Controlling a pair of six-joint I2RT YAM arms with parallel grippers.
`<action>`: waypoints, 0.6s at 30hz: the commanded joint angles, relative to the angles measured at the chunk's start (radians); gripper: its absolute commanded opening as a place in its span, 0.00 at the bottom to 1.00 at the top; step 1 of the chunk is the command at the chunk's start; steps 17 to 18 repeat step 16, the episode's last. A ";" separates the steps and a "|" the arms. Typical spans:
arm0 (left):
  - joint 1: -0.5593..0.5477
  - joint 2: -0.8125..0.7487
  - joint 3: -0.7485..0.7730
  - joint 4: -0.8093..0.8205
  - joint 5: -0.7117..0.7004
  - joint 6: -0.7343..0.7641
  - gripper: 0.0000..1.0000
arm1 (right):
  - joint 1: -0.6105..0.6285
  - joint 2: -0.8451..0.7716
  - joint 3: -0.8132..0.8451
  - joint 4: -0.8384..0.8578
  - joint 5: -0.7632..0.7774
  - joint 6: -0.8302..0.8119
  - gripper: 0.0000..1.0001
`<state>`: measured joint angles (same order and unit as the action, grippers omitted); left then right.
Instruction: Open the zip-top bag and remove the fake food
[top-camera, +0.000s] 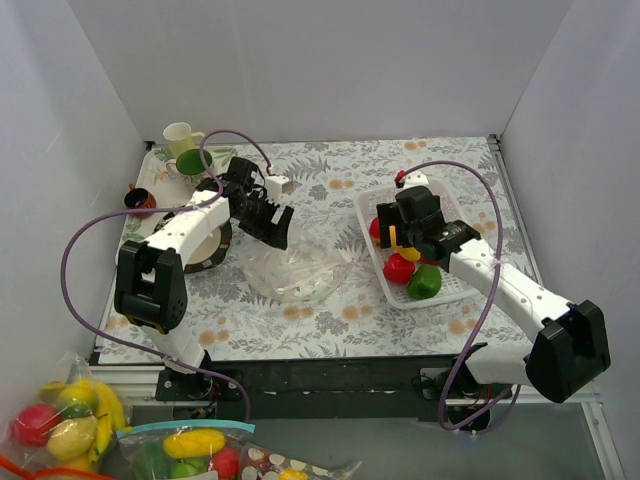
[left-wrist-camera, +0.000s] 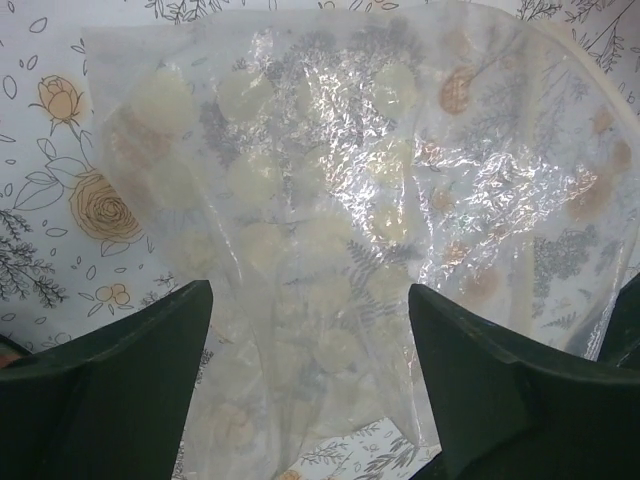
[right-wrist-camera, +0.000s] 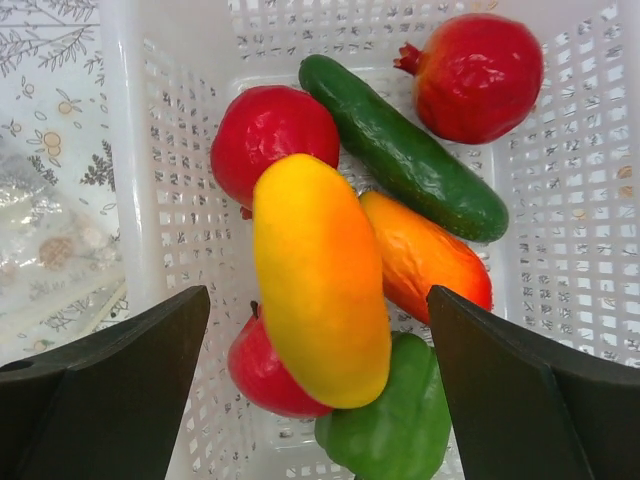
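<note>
Top view: the zip-top bag lies flat on the desk by the left end effector. The fake food sits in the basket under the right end effector.
Left wrist: fingers apart over the zip-top bag.
Right wrist: fingers apart above the fake food.

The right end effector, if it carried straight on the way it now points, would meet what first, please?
Most likely the yellow-orange fruit, lying topmost in the basket, centred between the fingers of the open right end effector. How far below it lies is unclear.
</note>
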<state>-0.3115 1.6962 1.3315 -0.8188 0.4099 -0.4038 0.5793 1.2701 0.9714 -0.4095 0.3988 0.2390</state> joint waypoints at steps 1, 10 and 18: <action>-0.001 -0.067 0.061 0.012 0.020 -0.016 0.81 | -0.004 0.008 0.102 -0.055 0.046 -0.009 0.98; -0.001 -0.087 0.268 -0.055 0.053 -0.082 0.98 | -0.004 -0.126 0.150 -0.084 0.014 -0.081 0.98; 0.000 -0.144 0.258 -0.013 0.092 -0.138 0.98 | -0.004 -0.227 0.078 -0.080 -0.017 -0.095 0.98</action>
